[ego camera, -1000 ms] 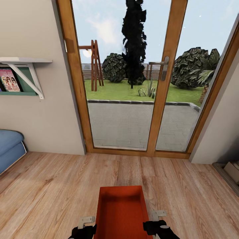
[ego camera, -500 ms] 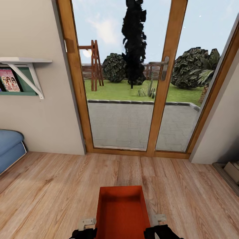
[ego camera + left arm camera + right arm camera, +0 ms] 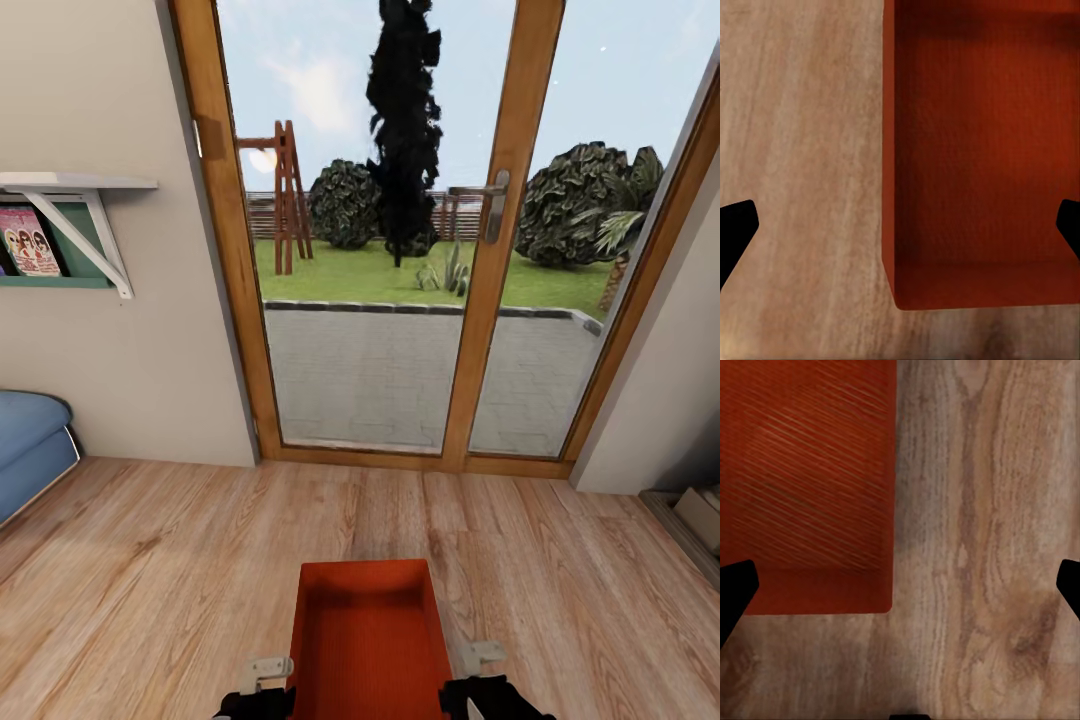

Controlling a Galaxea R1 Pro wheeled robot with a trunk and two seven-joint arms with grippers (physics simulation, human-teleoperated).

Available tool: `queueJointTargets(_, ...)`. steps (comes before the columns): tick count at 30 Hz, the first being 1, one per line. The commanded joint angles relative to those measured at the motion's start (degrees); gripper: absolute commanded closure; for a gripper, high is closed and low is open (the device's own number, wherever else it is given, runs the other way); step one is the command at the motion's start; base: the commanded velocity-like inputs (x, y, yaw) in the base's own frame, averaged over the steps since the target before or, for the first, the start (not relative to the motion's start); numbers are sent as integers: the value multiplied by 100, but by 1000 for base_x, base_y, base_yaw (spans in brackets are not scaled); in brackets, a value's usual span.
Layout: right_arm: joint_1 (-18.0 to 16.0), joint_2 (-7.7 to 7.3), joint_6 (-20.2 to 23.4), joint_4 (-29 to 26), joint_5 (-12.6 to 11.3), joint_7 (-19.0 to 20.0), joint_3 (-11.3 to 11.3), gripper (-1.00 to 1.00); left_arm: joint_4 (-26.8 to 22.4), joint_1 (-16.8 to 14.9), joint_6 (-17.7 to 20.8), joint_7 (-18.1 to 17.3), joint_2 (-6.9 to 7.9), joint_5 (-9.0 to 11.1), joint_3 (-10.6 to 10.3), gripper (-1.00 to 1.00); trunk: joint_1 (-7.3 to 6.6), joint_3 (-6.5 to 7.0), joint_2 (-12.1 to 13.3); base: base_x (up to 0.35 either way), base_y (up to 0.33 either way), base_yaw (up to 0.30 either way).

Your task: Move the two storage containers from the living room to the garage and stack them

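One orange-red storage container (image 3: 367, 640) sits open-topped on the light wood plank floor, low in the head view's middle. My left gripper (image 3: 258, 700) is at its left side and my right gripper (image 3: 485, 695) at its right side. In the left wrist view the left gripper (image 3: 900, 232) is open, and its black fingertips (image 3: 735, 232) straddle the container's (image 3: 982, 150) side wall from above. The right gripper (image 3: 900, 589) is open the same way over the other wall of the container (image 3: 810, 472). Nothing is held. The garage is out of view.
Straight ahead stand tall wood-framed glass doors (image 3: 490, 300) onto a patio and garden. A blue sofa (image 3: 30, 450) and a wall shelf (image 3: 70, 230) with books are at the left. A grey wall corner (image 3: 650, 400) and boxes (image 3: 700, 515) stand at the right.
Both grippers have sunk slightly toward the bottom of the head view, closer beside the container. The container and the camera have not moved.
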Motion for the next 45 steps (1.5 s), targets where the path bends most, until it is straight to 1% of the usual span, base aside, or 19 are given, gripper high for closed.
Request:
queueJointTargets(1, -1, -4, 37, 2, 26, -19, 29, -100, 4, -4, -27, -4, -3, -52, 46, -100, -1, -5, -2, 0, 0, 0)
queueJointTargets(5, -1, -35, 4, 60, 31, -8, 27, -100, 1, -4, -44, -4, -7, -44, 46, -100, -1, -5, -2, 0, 0, 0)
queueJointTargets(7, -1, -93, -6, 78, 27, 9, 31, -100, -2, -4, -56, -4, -5, -36, 46, -100, -1, -5, -2, 0, 0, 0)
queueJointTargets(9, -1, -112, -10, 84, 25, 17, 40, -100, -4, -4, -85, -4, 0, -31, 50, -100, -1, -5, -2, 0, 0, 0)
queueJointTargets(16, -44, -132, 50, 30, 47, 21, 39, -100, -6, -4, -121, -3, 0, -29, 54, -100, -1, -5, -2, 0, 0, 0)
queueJointTargets(18, -135, -129, 86, 26, 51, 3, 40, -100, -12, -6, -123, -3, 3, -28, 51, -100, -1, -5, -2, 0, 0, 0)
queueJointTargets(19, -245, -123, 127, 27, 54, -13, 42, -100, -27, -9, -126, -3, 5, -25, 50, -100, -1, -5, -2, 0, 0, 0)
queueJointTargets(23, -389, -103, 174, 35, 57, -37, 78, -100, -53, -12, -154, -3, 10, -19, 47, -100, -1, -5, -2, 0, 0, 0)
queueJointTargets(30, -452, -83, 182, 32, 58, -55, 285, -100, -49, -66, -276, -3, 20, -10, 46, -100, -1, -5, -2, 0, 0, 0)
queueJointTargets(33, -458, -86, 155, 44, 58, -57, 325, -100, -37, -80, -300, -3, 21, -15, 44, -100, -1, -5, -2, 0, 0, 0)
queueJointTargets(38, -462, -105, 128, 66, 58, -57, 346, -100, -26, -83, -426, -8, 30, -27, 39, -100, -1, -5, -2, 0, 0, 0)
queueJointTargets(45, -465, -63, 117, 75, 53, -58, 368, -100, -20, -83, -555, -10, 39, -30, 38, -100, -1, -5, -2, 0, 0, 0)
